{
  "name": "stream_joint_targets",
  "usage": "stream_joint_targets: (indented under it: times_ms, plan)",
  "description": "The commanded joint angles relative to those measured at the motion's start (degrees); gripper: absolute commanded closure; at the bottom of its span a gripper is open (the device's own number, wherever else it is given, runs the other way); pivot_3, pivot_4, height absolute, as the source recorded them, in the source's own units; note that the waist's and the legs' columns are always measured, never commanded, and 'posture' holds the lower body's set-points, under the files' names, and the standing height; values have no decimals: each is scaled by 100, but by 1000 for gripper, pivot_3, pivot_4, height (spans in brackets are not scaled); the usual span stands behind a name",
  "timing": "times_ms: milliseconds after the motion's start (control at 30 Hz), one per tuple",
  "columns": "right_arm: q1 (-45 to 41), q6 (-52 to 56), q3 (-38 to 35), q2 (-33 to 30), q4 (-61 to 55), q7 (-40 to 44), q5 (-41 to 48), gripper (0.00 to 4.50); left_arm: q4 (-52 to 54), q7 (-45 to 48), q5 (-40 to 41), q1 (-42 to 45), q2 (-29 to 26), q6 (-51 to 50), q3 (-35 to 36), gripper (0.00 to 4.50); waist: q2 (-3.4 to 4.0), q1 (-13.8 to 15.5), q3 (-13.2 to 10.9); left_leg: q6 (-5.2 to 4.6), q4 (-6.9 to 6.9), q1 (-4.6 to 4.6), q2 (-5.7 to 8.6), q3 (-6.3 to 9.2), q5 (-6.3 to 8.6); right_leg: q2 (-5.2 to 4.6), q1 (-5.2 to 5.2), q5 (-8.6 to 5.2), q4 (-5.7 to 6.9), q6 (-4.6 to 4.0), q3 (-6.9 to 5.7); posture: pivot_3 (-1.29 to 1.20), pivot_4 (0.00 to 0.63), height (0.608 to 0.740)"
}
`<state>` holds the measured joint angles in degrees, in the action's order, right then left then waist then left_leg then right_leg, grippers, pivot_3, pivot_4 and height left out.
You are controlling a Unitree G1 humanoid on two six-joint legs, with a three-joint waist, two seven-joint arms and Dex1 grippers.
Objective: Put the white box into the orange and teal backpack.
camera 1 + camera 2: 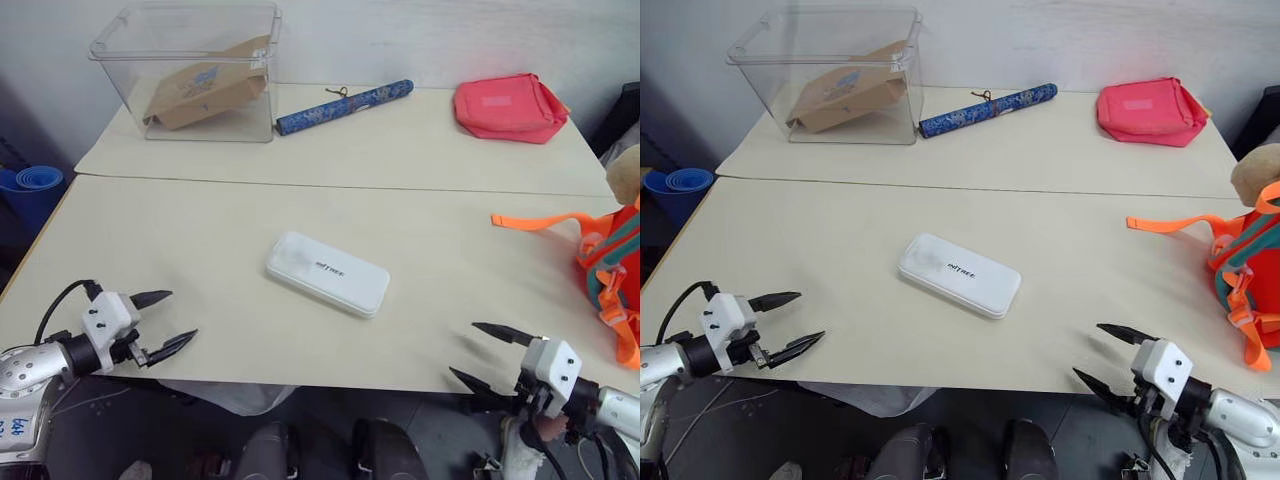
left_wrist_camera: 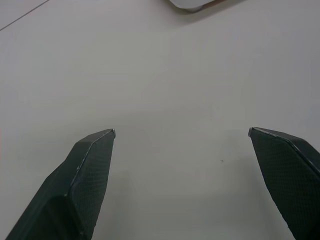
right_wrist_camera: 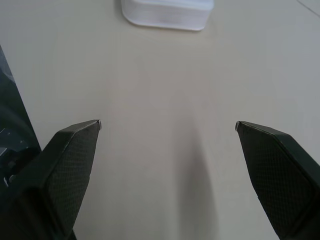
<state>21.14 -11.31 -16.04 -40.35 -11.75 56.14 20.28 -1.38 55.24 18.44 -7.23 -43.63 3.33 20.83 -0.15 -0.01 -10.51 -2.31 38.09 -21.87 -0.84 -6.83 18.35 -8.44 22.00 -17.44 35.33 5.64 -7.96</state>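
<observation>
The white box lies flat in the middle of the near table, its dark lettering facing up; its near end also shows in the right wrist view. The orange and teal backpack sits at the table's right edge, with an orange strap trailing left and a tan plush piece above it. My left gripper hovers open over the front left of the table, well apart from the box. Near the front right edge my right gripper stands open, nothing between its fingers.
On the far table stand a clear plastic bin holding a brown paper bag, a rolled blue patterned item and a flat red-pink pouch. A seam runs between the two tables. Blue rolled mats lie beyond the left edge.
</observation>
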Motion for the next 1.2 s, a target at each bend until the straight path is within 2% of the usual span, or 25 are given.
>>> stream_joint_targets:
  times_ms: [33, 133, 200, 267, 400, 467, 667, 700, 733, 867, 1033, 1200]
  plan:
    - [44, 190, -139, -79, -299, -95, 78, 71, 84, 59, 138, 64, -37, -81, 1, 0, 0, 1, 0, 0, 0, 0, 0, 0, 1, 0, 0, 0, 0, 0, 0, 0, 150, 740]
    - [41, 319, -129, -62, -409, -117, 97, 71, 270, 106, 426, 151, -34, -550, -17, 0, 0, 4, 0, -1, 0, 0, 0, 0, 1, 1, -1, 0, 0, 0, -1, 0, 150, 740]
    - [-89, 778, -84, 46, -687, -295, 443, 71, 421, 143, 542, 208, -89, -846, -68, 0, 0, 4, 0, -3, 0, 0, 0, -1, 0, 1, -1, 0, 0, 0, -1, 0, 150, 740]
    - [-246, 1239, 99, -15, -1035, -290, 711, 445, 546, 5, 572, 462, -97, -1180, -176, 387, 0, 3, 0, -5, 0, 0, 0, 0, -2, 1, 0, 0, 0, 0, 0, 0, 150, 740]
    - [-620, 1753, 574, -115, -1273, -375, 436, 1626, 505, -552, 297, 1507, 129, -1686, -674, 1485, -1, 41, 0, -3, 2, 0, 0, 1, -7, 1, 0, 0, 6, 0, 0, 0, 150, 740]
    - [-1011, 1735, 945, -67, -988, -476, 6, 2318, 161, -816, -19, 2250, 374, -1712, -1102, 2135, -2, 112, 1, -25, 4, 0, 2, 0, -19, 2, -1, 0, 9, 0, -1, 0, 150, 740]
    - [-1865, 1190, 1682, 32, 347, -711, -1133, 4407, -1233, -1264, -880, 3616, 999, -1321, -1917, 4052, -5, 124, 2, -31, 7, -5, 10, -19, -23, 28, 4, 3, 28, 5, -1, 0, 150, 740]
    - [-2033, 1127, 1761, 107, 533, -729, -1178, 4500, -1449, -1348, -1007, 3779, 1069, -1281, -2003, 4415, -10, 106, 4, -34, 7, -7, 10, -24, -25, 60, 7, 3, 27, 5, -1, 0, 150, 740]
    - [-2160, 1077, 1806, 183, 652, -736, -1193, 4500, -1598, -1371, -1062, 3883, 1118, -1233, -2045, 4465, -17, 86, 6, -33, 9, -8, 3, -39, -26, 69, 13, 4, 26, 7, 0, 0, 150, 740]
    - [-2625, 1114, 2026, 487, 826, -799, -1233, 4500, -1703, -986, -958, 4014, 1259, -1197, -2215, 4465, -33, -14, 6, -30, 16, -9, -5, -41, -36, 77, 14, 6, 27, 11, 6, 0, 150, 740]
    - [-2805, 1258, 2129, 631, 755, -899, -1309, 4500, -1497, -604, -895, 3996, 1379, -1376, -2397, 4465, -33, -11, 6, -14, 16, -11, -15, -33, -46, 76, 18, 4, 33, 8, 24, 0, 150, 740]
    - [-2927, 1422, 2032, 559, 692, -868, -1262, 4500, -810, -235, -701, 3690, 1370, -1791, -2563, 4465, -33, -11, 6, -14, 18, -25, -12, -33, -48, 76, 34, 4, 42, 8, 28, 0, 150, 740]
